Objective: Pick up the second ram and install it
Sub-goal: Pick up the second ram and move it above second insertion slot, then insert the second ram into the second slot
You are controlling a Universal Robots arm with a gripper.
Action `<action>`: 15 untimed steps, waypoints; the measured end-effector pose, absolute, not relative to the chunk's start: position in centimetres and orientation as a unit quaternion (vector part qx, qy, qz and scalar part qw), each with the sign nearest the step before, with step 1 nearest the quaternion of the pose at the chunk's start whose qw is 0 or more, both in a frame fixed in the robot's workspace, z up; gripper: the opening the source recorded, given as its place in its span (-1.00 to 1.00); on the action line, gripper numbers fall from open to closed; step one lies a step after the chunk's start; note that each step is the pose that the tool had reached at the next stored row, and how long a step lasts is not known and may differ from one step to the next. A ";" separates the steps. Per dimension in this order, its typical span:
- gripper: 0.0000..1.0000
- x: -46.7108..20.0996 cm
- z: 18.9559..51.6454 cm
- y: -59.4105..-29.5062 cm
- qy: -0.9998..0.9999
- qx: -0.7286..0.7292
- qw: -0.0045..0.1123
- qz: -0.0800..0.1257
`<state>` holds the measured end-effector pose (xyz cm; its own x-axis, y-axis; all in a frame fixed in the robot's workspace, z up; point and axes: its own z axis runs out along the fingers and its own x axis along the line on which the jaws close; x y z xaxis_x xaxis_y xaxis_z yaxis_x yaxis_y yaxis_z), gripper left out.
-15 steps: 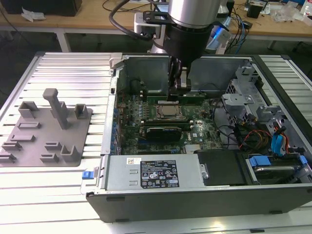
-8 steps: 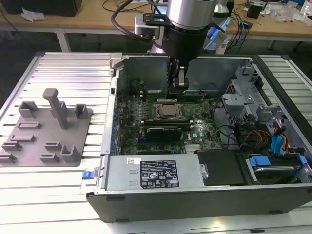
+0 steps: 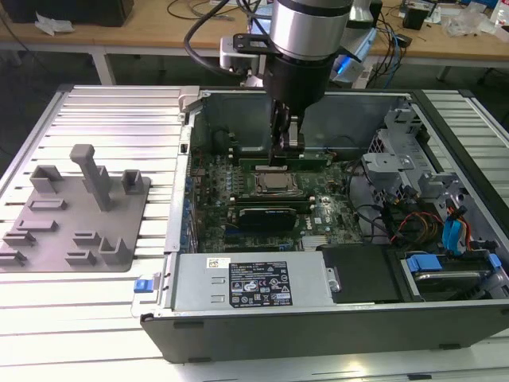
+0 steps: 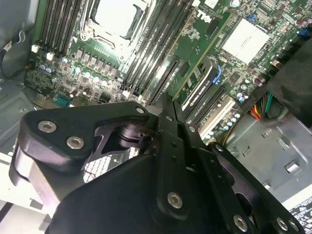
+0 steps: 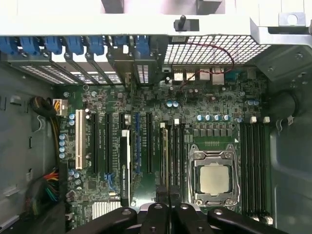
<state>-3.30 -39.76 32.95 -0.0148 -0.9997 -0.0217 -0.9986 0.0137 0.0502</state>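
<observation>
As the second ram is seemingly clamped by the closed gripper, slots just below, any tilt could jam or crack it.

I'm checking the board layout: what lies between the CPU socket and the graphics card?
In the first wrist view: black memory slots beside the CPU socket, one holding a green ram stick, then long expansion slots.

Count: 1 open PC case on the counter, 1 grey fixture plate toward the counter's edge on the exterior view's left. Inside the case: 1 CPU, 1 power supply, 1 white slot. 1 arm, 1 claw.
</observation>
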 end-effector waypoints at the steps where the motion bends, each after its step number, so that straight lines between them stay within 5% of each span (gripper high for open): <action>1: -0.81 -3.3 32.9 -39.6 -0.712 0.702 0.010 -0.026; 15: -0.81 -3.3 32.6 -39.2 -0.712 0.702 0.010 -0.026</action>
<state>-3.29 -39.25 32.64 -0.0146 -0.9996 -0.0224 -0.9986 0.0135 0.0503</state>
